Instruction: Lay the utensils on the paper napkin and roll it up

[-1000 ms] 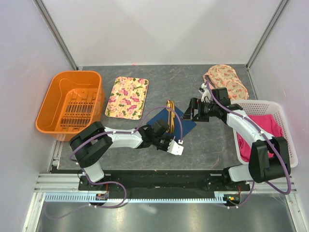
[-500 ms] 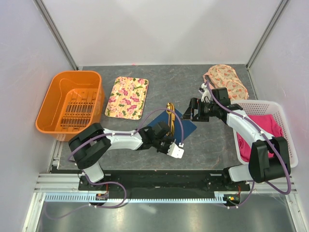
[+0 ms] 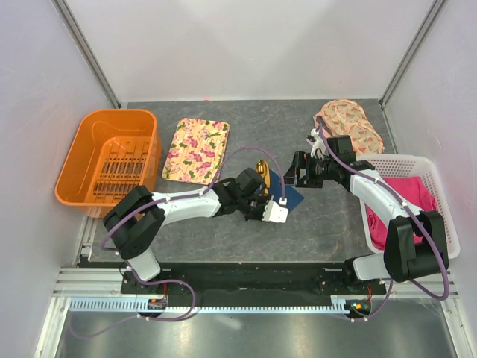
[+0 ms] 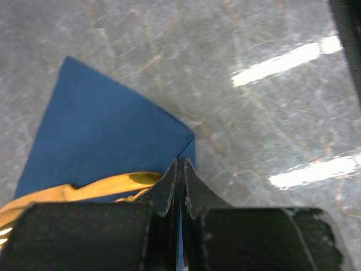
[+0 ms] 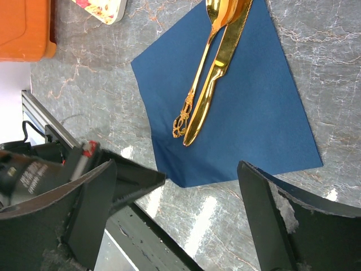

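Observation:
The navy paper napkin point(image 3: 292, 195) lies on the grey table in the middle, partly under my left arm. In the right wrist view it point(image 5: 254, 113) lies with its near corner lifted and the gold utensils point(image 5: 217, 68), a spoon and a knife, side by side on it. The utensils' far ends show in the top view point(image 3: 262, 168). My left gripper point(image 3: 261, 195) is over the napkin's near part. In its wrist view the jaws point(image 4: 181, 164) are shut, with a thin blue edge of the napkin point(image 4: 101, 135) between them, beside a gold utensil point(image 4: 84, 189). My right gripper point(image 3: 298, 173) hangs open and empty point(image 5: 201, 172) just above the napkin's right corner.
An orange basket point(image 3: 108, 156) stands at the left and a floral tray point(image 3: 196, 151) next to it. A white basket point(image 3: 440, 224) with a pink cloth stands at the right. A floral fabric piece point(image 3: 348, 123) lies at the back right.
My left gripper has moved up and slightly toward the back of the table, across the napkin toward the utensils, taking the napkin's near part with it. The right arm has not moved.

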`<state>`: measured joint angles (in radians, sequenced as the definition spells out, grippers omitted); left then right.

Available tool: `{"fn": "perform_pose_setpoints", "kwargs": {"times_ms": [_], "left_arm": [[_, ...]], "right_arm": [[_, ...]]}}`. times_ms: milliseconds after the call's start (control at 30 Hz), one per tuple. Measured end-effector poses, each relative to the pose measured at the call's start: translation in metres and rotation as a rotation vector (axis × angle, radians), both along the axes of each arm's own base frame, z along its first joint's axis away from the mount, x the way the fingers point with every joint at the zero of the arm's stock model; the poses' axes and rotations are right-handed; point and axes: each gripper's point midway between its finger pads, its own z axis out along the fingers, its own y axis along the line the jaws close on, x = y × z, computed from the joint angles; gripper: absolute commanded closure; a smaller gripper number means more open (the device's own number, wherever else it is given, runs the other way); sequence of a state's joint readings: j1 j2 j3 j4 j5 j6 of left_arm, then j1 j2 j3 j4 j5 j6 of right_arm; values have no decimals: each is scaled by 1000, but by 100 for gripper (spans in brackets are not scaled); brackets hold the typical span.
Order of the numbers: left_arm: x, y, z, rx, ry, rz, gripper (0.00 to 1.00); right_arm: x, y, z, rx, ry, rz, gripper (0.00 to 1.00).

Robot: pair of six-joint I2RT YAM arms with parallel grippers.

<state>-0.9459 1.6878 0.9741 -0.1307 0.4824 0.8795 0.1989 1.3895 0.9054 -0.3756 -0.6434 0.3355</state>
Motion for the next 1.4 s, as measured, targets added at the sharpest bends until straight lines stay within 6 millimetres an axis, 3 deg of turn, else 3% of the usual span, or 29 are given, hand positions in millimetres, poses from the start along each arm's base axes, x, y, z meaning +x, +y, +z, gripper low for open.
{"fn": "perform_pose_setpoints", "kwargs": {"times_ms": [167,400,500,733,1100,1400], "left_arm": [[20,-1,7,-20,2,31,98],[43,1,2,-14,13,72,98],[52,2,1,-13,11,86,98],[62,5,-3,-9,2,96,98],[69,3,-10,-8,-14,100,98],[78,3,-12,-7,-39,119,98]], "right_arm": [[-1,0,-3,-1,8,1,13],[-5,0,-12,-2,43,5,21],[-5,1,-13,0,50,8,28],[-15,3,-24,22,102,20,58],[-35,10,-50,86,237,13,69],[-33,14,-54,114,257,4,76]]}}
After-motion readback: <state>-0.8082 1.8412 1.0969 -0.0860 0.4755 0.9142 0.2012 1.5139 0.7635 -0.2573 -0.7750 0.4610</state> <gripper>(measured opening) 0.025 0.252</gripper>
